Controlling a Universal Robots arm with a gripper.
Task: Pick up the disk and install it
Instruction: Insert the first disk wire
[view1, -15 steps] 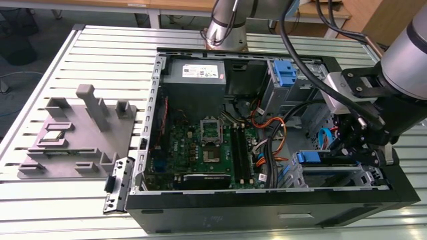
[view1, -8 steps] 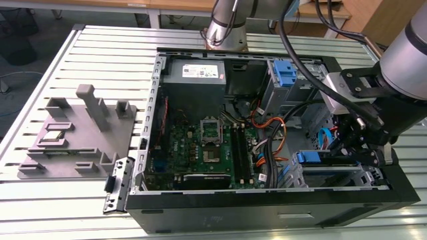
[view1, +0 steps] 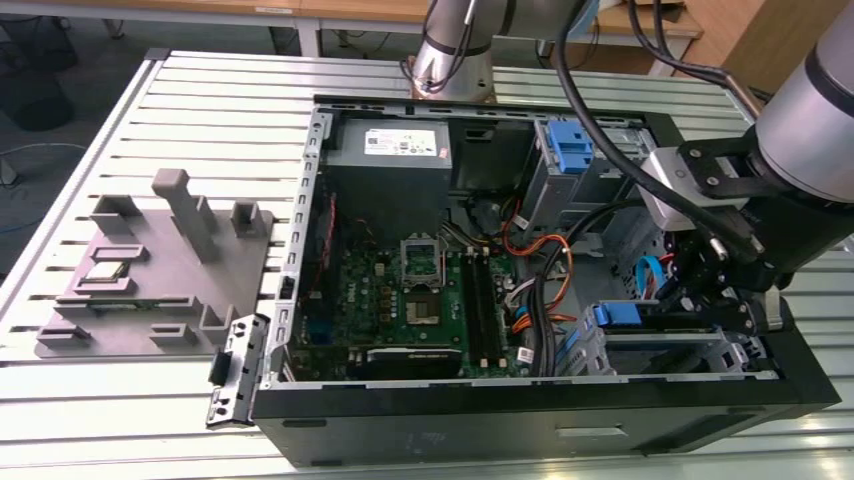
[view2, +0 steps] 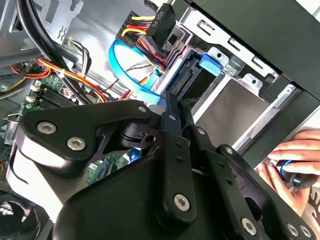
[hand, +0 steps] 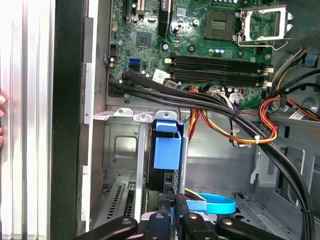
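The disk (hand: 169, 181) stands on edge in the drive bay at the case's front corner, its blue plastic rail (hand: 167, 145) facing the camera. In the exterior view the disk (view1: 651, 318) sits low at the exterior view's right, inside the metal cage. My gripper (hand: 173, 204) reaches down into that bay, its two dark fingers drawn close on the disk's near edge. In the second wrist view the gripper (view2: 167, 102) meets the disk's connector end (view2: 186, 80) beside a blue tab (view2: 208, 63). From outside, the gripper (view1: 714, 305) hangs over the bay.
A blue flat cable (hand: 215, 204) and orange-yellow power wires (hand: 225, 127) run close by the bay. The motherboard (view1: 414, 290), a grey power supply (view1: 390, 145) and a bare blue bracket (view1: 571, 148) are in the case. A person's hand (view2: 294, 161) rests outside the case wall.
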